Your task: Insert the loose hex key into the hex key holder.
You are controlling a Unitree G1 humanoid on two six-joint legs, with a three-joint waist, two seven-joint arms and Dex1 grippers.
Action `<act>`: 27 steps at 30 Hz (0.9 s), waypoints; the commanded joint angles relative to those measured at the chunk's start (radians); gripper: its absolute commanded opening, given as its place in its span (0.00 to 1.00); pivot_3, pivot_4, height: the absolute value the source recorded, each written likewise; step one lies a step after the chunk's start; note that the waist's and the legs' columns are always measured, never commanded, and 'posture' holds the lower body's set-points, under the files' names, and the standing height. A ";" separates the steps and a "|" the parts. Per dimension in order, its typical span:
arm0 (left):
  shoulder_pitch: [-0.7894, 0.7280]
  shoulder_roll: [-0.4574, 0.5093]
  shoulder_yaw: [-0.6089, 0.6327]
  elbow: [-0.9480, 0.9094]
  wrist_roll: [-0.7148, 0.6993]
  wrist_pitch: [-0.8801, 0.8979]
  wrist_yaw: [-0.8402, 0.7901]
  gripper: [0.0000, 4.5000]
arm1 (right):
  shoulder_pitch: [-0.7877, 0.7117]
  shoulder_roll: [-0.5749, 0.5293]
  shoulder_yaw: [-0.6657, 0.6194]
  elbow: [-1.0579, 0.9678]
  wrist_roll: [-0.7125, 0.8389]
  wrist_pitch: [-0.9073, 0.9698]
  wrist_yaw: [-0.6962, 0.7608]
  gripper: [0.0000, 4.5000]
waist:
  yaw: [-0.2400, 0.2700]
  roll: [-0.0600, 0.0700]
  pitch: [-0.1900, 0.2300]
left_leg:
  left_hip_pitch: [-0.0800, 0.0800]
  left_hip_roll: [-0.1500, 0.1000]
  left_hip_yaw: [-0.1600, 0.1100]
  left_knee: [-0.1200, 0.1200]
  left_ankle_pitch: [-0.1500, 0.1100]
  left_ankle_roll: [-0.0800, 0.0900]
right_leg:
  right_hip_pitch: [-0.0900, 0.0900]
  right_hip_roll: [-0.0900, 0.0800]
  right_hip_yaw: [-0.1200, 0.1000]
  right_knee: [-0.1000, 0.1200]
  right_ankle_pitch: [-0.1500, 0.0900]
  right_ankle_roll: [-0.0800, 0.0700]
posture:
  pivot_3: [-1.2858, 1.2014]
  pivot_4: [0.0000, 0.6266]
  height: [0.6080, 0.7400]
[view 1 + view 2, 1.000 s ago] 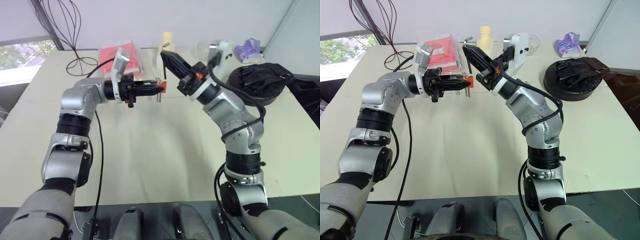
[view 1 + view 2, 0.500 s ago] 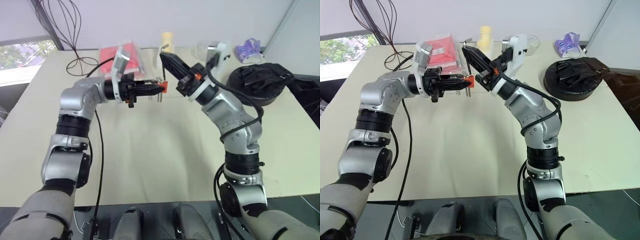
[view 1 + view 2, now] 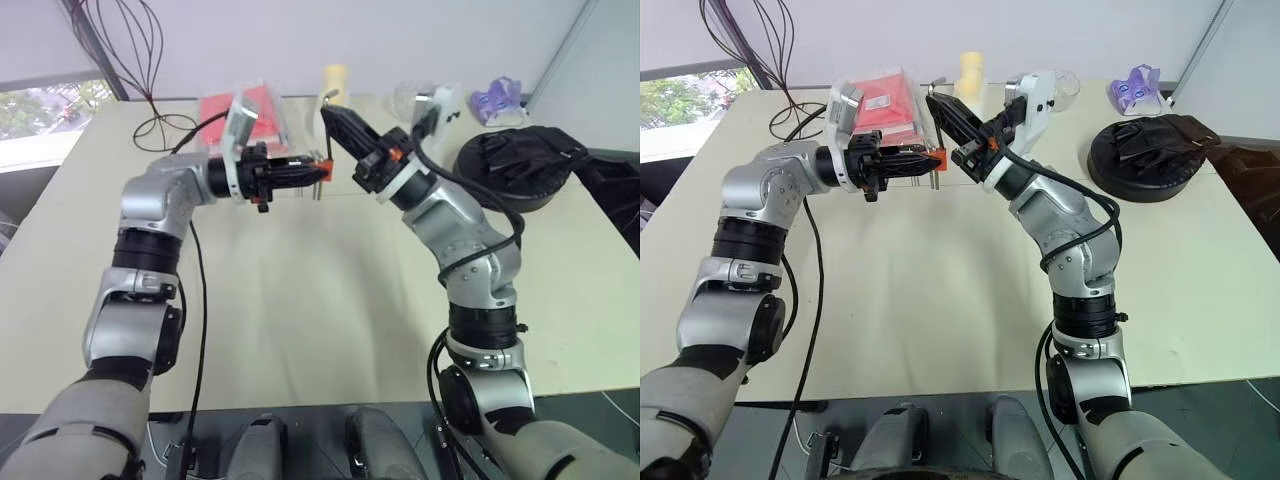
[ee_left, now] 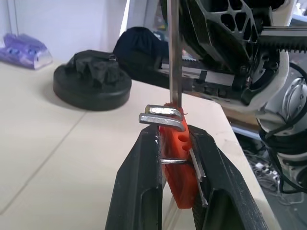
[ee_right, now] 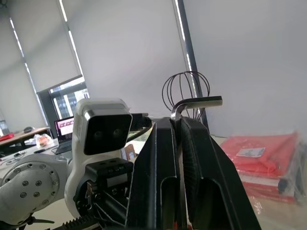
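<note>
Two robot hands met above the far part of the cream table [image 3: 300, 300].
Left hand [image 4: 175, 143] clamped the small orange-red plastic hex key holder [image 4: 178, 158]; right hand [image 5: 178, 129] pinched the thin L-shaped silver-grey hex key [image 5: 194, 103], its shaft touching the holder.

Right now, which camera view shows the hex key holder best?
The left wrist view: the orange-red hex key holder sits large between the left gripper's fingers, its holes and keys plain, the loose hex key standing over it. The eye views show a small orange block at the fingertips.
</note>
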 commanded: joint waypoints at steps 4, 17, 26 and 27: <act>-0.030 -0.003 0.045 -0.051 -0.036 0.005 0.013 0.05 | 0.000 0.010 0.016 -0.007 -0.003 -0.030 0.009 0.01 | 0.000 0.000 0.000 | 0.000 0.000 0.000 0.000 0.000 0.000 | 0.000 0.000 0.000 0.000 0.000 0.000 | 0.52 0.24 1.00; 0.053 0.015 0.016 -0.134 -0.031 0.054 -0.009 0.05 | -0.028 0.001 -0.017 0.038 -0.023 -0.094 -0.013 0.01 | -0.001 0.000 0.000 | 0.000 0.000 0.000 0.000 0.002 -0.003 | 0.000 0.000 0.000 0.000 0.000 0.000 | 0.52 0.24 1.00; 0.058 -0.025 0.015 -0.117 -0.029 0.026 0.032 0.05 | -0.037 0.026 -0.014 0.023 0.000 -0.084 -0.021 0.01 | 0.001 0.000 0.000 | 0.000 0.000 0.000 0.000 0.002 -0.003 | 0.000 0.000 0.000 0.000 0.000 0.000 | 0.52 0.24 1.00; 0.051 -0.034 0.022 -0.111 -0.036 0.027 0.040 0.05 | -0.034 0.030 -0.012 0.020 0.003 -0.082 -0.021 0.01 | 0.001 0.000 0.000 | 0.000 0.000 0.000 0.000 0.002 -0.003 | 0.000 0.000 0.000 0.000 0.000 0.000 | 0.52 0.24 1.00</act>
